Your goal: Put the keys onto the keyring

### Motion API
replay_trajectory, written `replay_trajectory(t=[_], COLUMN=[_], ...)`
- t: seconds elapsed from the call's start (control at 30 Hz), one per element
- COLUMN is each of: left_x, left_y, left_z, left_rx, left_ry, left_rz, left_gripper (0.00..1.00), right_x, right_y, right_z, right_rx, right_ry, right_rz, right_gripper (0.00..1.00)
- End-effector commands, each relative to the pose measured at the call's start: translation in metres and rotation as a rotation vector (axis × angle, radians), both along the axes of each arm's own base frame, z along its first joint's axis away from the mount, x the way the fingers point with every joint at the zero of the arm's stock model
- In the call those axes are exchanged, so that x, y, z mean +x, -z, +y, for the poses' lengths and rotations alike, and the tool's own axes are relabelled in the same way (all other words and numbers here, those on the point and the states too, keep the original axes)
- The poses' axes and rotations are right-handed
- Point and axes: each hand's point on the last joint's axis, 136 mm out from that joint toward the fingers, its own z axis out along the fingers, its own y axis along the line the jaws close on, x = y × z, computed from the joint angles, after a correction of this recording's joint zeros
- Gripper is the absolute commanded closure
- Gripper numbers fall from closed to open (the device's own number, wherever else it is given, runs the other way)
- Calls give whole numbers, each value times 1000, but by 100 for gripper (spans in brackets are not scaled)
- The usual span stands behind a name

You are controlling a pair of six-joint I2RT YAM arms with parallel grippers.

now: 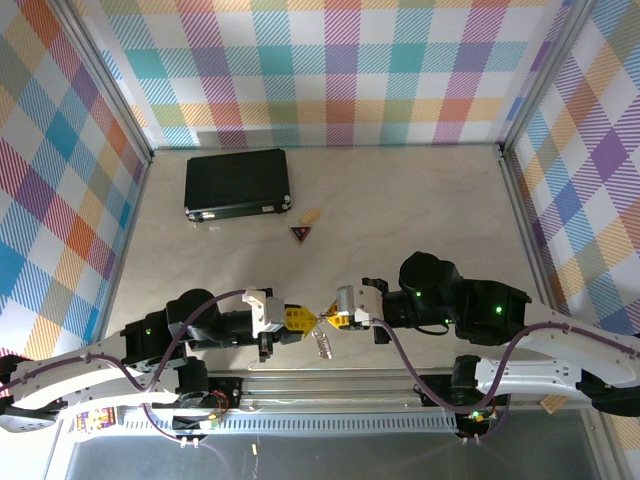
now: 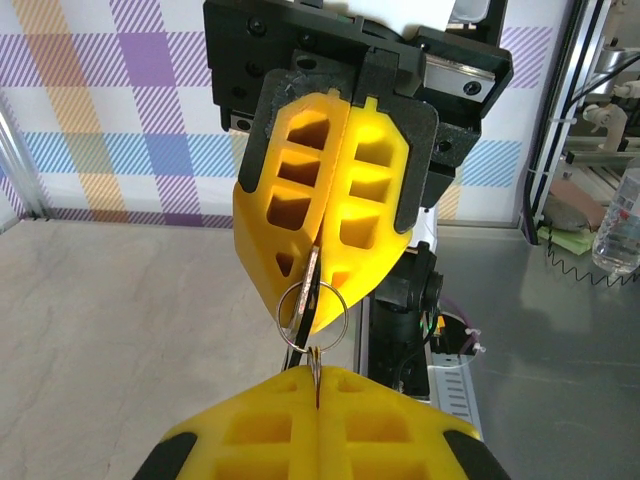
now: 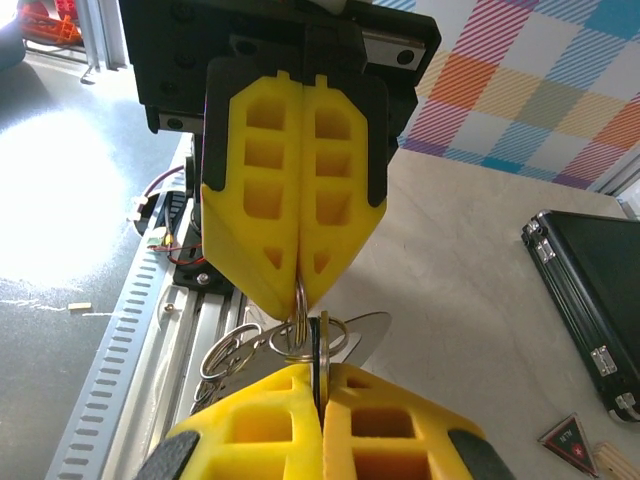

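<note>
Two grippers meet tip to tip, well apart from the black case (image 1: 236, 182): left gripper (image 1: 308, 320) pinched shut on the keyring (image 2: 312, 310), right gripper (image 1: 330, 321) apparently clamping the keys (image 1: 320, 344). Threading seems underway, unfinished.

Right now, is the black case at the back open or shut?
Shut: the black case lies flat, lid down on its base, no gap along the latch edge.

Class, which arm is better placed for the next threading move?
Probably right: the right gripper clamps the flat piece threaded by the keyring, while the left gripper just pinches the ring's wire, steadying it.
</note>
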Motion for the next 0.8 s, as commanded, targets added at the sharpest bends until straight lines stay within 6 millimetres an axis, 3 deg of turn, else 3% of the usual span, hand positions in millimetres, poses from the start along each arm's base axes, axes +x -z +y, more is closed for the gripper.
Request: replay_trajectory(t=[0.0,0.77], left_x=[0,-2], left_y=[-11,-12], left_z=[8,13], left_rx=[-12,-3], left_ry=[-9,-9], left_rz=[-8,-12], left_gripper=[100,100], right_x=[0,7], right_y=[-27,-34], right_z=[-3,-6], right_rx=[88,83], right_ry=[4,38], right_rz=[-51,-85], right_gripper=[100,100])
